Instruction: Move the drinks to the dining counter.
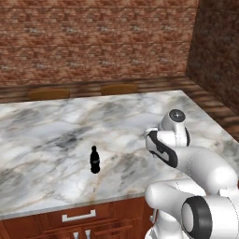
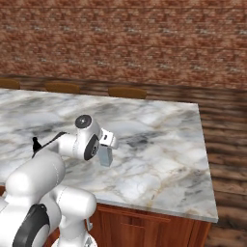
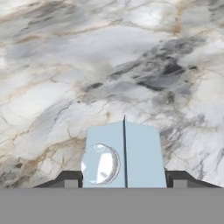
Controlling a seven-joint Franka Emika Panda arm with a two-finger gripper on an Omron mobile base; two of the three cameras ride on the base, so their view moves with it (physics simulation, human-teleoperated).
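Carton (image 3: 124, 155) clamped between end effector (image 3: 124, 178) fingers, seemingly just above dining counter (image 2: 159, 144), bottle (image 1: 94, 159) apart.

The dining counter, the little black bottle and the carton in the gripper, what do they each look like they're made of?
Dining counter: polished white-grey marble by its veining, over reddish wood drawer fronts.
Black bottle: glossy dark plastic or glass; the render leaves it open.
Carton: smooth pale blue coated paperboard, judging by its folded gable ridge, with a round clear-looking cap. It sits between the fingers of the gripper.
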